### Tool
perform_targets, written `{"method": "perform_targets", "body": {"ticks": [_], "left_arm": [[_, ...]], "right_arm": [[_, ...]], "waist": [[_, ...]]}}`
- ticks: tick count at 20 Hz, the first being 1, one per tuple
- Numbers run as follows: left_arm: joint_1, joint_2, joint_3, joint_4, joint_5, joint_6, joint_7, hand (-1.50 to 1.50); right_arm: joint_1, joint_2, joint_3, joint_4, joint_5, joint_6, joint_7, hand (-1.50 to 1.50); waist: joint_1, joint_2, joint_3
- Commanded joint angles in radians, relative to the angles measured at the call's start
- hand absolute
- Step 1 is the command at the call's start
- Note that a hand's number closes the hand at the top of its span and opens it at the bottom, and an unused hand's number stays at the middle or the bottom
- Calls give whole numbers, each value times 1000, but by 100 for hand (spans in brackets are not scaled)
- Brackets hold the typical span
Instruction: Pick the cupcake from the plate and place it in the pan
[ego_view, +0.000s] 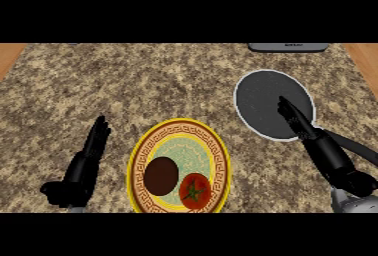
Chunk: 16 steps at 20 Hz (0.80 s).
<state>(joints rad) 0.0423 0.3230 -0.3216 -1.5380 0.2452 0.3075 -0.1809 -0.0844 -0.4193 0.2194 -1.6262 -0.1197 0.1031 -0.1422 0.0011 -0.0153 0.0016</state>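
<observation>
Cupcake (161, 176): dark brown, round as seen from above, resting on the near left part of the plate (214, 150), touching or just beside a red tomato (196, 191) with a green stem that sits to its right on the same plate. Plate: round, yellow rim with a dark patterned band and a pale green centre, lying on the speckled brown granite tabletop (148, 80) at near centre. Pan (262, 100): dark grey with a pale rim, set far right of the plate and apart from it; nothing lies inside it. Right hand (299, 122): black, coming in from the lower right on a dark forearm, its fingers straight and pointing far-left, showing over the near right part of the pan; the fingers hold nothing, and whether they touch the pan cannot be told. Left hand (90, 150): black, at the left of the plate and apart from it, fingers straight and pointing away toward the far side, holding nothing. Grey object (288, 47): flat, dark, at the far edge of the tabletop beyond the pan, only partly in view.
</observation>
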Motion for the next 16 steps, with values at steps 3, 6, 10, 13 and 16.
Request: {"method": "perform_targets", "body": {"ticks": [3, 6, 10, 13, 16], "left_arm": [[-142, 59, 101, 5, 2, 0, 97, 0], [-233, 108, 145, 5, -9, 10, 153, 0], [-199, 99, 159, 19, 29, -3, 192, 0], [-226, 112, 195, 64, 39, -19, 181, 0], [-239, 92, 187, 82, 25, -21, 195, 0]], "right_arm": [[-96, 174, 154, 86, 10, 29, 38, 150], [-165, 320, 254, 166, -20, 48, 75, 150], [24, 310, 252, 63, 310, -333, -95, -150], [86, 263, 262, -37, 427, -436, -101, -150], [172, 124, 237, -215, 444, -378, -33, -150]], "waist": [[22, 21, -1], [44, 28, 1], [-25, 5, -1], [-36, 7, -3], [-27, 10, -3]]}}
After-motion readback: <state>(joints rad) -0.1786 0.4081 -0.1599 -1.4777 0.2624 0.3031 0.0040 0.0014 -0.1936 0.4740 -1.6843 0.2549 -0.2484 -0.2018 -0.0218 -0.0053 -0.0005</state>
